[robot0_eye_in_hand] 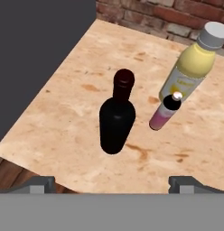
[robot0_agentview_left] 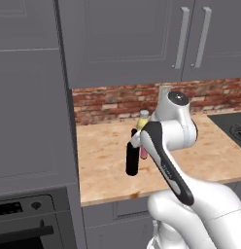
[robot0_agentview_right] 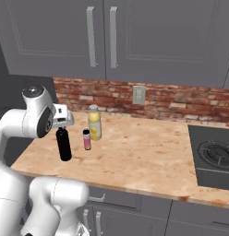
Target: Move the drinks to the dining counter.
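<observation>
Gripper [robot0_eye_in_hand: 112, 182] jaws are spread wide and empty, poised above the wood counter [robot0_eye_in_hand: 77, 122] and aimed down at the wine bottle [robot0_eye_in_hand: 116, 118]. From left to right the drinks are seen upright and clustered: wine bottle nearest the counter's left edge, then the small pink bottle [robot0_eye_in_hand: 165, 111], then the yellow bottle [robot0_eye_in_hand: 191, 67] just behind it. Close grouping likely dictates an approach from above; the outermost bottle is judged the easiest first pick. No drink has been moved yet.
</observation>
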You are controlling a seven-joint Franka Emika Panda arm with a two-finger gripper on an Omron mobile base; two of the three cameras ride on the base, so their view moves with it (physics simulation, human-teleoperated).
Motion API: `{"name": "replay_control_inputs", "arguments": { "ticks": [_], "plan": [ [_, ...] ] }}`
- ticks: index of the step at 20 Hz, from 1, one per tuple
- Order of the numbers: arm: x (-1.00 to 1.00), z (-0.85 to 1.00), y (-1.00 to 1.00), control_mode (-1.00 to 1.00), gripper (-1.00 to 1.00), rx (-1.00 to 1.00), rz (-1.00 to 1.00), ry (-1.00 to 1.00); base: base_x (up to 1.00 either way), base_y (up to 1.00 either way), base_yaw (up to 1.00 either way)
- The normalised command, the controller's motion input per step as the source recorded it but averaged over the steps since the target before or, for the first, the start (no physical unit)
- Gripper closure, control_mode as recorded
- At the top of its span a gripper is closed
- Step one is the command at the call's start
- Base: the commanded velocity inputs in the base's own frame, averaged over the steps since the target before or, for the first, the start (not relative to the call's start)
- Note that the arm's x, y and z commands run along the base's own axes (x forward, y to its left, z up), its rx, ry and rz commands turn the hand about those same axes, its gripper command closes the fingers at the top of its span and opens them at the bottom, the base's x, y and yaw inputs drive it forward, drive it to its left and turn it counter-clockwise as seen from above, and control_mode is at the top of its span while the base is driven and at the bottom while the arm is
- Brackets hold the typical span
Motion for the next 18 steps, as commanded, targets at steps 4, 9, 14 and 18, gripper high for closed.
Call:
{"name": "replay_control_inputs", "arguments": {
  "ticks": [4,9,14,18],
  "plan": [
    [0.11,-0.06,0.00,-1.00,-1.00,0.00,0.00,0.00,0.00,0.00,0.00],
    [0.11,-0.08,0.03,-1.00,-1.00,0.00,0.00,0.00,0.00,0.00,0.00],
    [0.18,-0.15,0.06,-1.00,-1.00,0.00,0.00,0.00,0.00,0.00,0.00],
    [0.14,-0.16,0.01,-1.00,-1.00,0.00,0.00,0.00,0.00,0.00,0.00]
  ]
}}
